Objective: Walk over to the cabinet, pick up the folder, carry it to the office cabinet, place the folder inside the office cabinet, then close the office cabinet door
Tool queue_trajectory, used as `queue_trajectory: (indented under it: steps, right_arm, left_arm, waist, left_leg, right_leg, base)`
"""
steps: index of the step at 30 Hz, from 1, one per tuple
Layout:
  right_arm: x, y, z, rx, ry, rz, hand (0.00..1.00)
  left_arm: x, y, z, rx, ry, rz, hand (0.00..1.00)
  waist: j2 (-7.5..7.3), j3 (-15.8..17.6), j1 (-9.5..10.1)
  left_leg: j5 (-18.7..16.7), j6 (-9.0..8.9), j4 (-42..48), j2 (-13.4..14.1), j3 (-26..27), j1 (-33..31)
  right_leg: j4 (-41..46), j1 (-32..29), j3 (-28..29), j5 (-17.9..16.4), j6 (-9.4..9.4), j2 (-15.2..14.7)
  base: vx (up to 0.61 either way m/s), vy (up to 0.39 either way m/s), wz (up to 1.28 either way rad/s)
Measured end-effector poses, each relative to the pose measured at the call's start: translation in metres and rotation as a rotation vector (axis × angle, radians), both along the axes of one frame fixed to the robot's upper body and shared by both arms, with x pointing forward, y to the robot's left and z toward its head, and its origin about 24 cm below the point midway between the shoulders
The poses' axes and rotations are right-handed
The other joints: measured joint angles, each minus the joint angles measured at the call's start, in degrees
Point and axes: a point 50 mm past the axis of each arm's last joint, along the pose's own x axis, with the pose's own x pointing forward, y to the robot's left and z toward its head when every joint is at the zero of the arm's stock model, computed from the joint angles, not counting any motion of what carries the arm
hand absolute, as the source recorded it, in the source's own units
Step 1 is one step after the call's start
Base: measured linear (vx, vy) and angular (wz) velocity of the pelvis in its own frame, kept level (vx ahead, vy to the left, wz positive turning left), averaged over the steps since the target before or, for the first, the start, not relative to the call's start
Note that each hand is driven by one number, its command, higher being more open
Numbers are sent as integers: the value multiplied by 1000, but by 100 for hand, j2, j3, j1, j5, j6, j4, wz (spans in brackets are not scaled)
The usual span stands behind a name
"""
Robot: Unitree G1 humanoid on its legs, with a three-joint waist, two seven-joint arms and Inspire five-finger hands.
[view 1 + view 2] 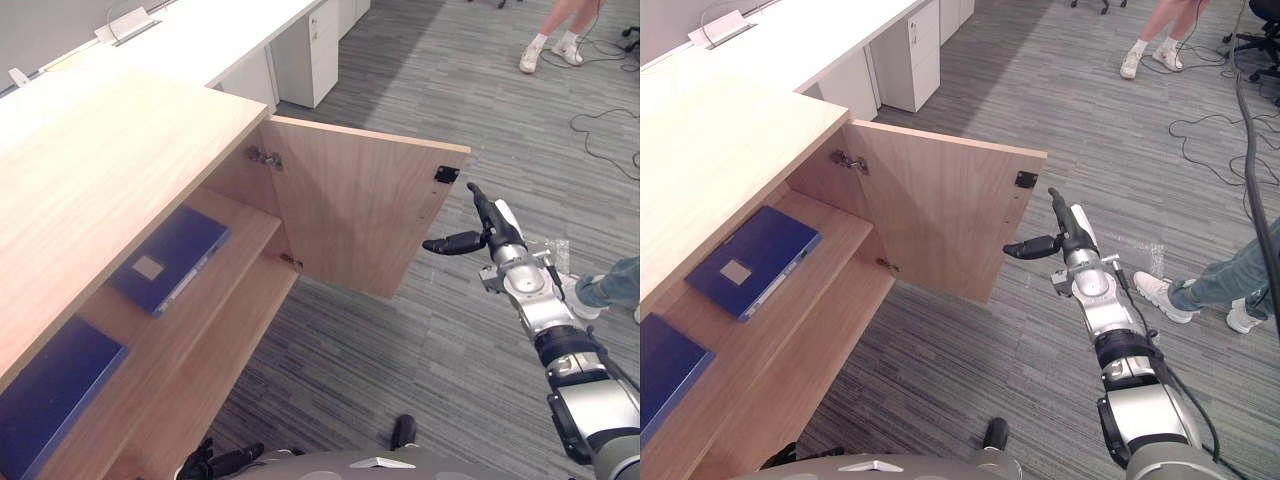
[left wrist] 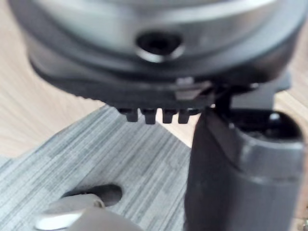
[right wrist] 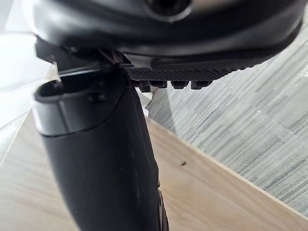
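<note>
Right hand (image 1: 498, 238) – fingers straight, thumb spread – hovers just beside the free edge of the open cabinet door (image 1: 350, 210)

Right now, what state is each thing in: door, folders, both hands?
Office cabinet door: open, swung wide.
Folder: flat on the upper shelf inside.
Second folder: flat inside, nearer the robot.
Right hand: open, empty, beside the door's free edge.
Left hand: open, empty, hanging low.

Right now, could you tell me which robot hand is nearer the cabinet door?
Right. The right robot hand is beside the cabinet door, at its free edge; the left robot hand hangs low, well away.
</note>
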Motion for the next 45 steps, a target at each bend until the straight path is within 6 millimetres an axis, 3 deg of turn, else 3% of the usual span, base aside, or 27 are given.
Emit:
queue_trajectory:
  steps: [6, 12, 18, 24, 30, 34, 35, 36, 40, 45]
  right_arm:
    - [25, 8, 41, 6, -105, 13, 100]
    - [39, -1, 79, 67, -191, -47, 100]
    - [45, -11, 101, 145, -253, -108, 100]
    - [47, -10, 109, 182, -275, -111, 100]
    - [48, 4, 115, 24, -239, 19, 100]
    - [35, 15, 102, -130, -168, 199, 100]
    - [27, 27, 78, -186, -53, 356, 100]
    - [24, 30, 61, -207, 25, 388, 100]
    - [17, 41, 48, -206, 47, 463, 100]
    - [-9, 48, -12, -310, 342, 614, 100]
  left_arm:
    - [2, -2, 0, -3, -17, -13, 100]
    - [8, -7, 1, -18, -46, -10, 100]
    - [11, -12, 1, -37, -61, -6, 100]
    - [14, -12, 2, -35, -74, -15, 100]
    - [17, -10, 3, -27, -81, -56, 100]
    - [18, -6, 4, -24, -74, -105, 100]
    - [20, -1, 6, -12, -69, -161, 100]
    - [20, -1, 6, -12, -71, -166, 100]
    - [20, 0, 6, -14, -75, -175, 100]
    - [18, 2, 6, -13, -66, -189, 100]
  waist:
    - [62, 124, 22]
    - [119, 276, 93]
    - [174, 371, 162]
    - [125, 500, 174]
    - [96, 590, 145]
    - [63, 594, 107]
    - [16, 577, 75]
    - [16, 577, 101]
    - [40, 515, 86]
    - [-14, 334, 190]
  left_leg:
    - [21, 34, -5, -2, -126, -55]
    - [77, 112, 3, -77, -248, -190]
    - [120, 181, -5, -193, -373, -240]
    - [125, 191, 20, -267, -421, -285]
    - [107, 187, 67, -259, -306, -308]
    - [9, 105, 95, -122, -200, -228]
    - [-55, 2, 162, 62, -132, -198]
    - [-60, -16, 177, 127, -134, -204]
    - [-30, -88, 174, 269, -171, -194]
    - [48, -155, 65, 330, -262, -195]
  right_leg:
    - [-1, -5, -80, 4, -5, -8]
    - [0, -92, -141, 57, -36, -89]
    - [2, -88, -232, 154, -5, -206]
    - [8, -102, -232, 192, 25, -284]
    - [30, -201, -49, 200, 21, -264]
    - [30, -205, 97, 175, -5, -106]
    - [6, -197, 186, 74, -109, 77]
    - [3, -197, 186, 48, -146, 124]
    - [12, -197, 160, 3, -211, 261]
    - [30, -200, 76, -32, -249, 326]
  base:
    - [-65, -7, 7]
    - [-68, 9, 6]
    - [-49, 32, 12]
    - [-41, 23, 3]
    - [-44, -6, -15]
    - [-50, -56, -30]
    - [-94, -152, -37]
    - [-86, -147, -27]
    - [-15, -59, -3]
    - [7, -4, 11]
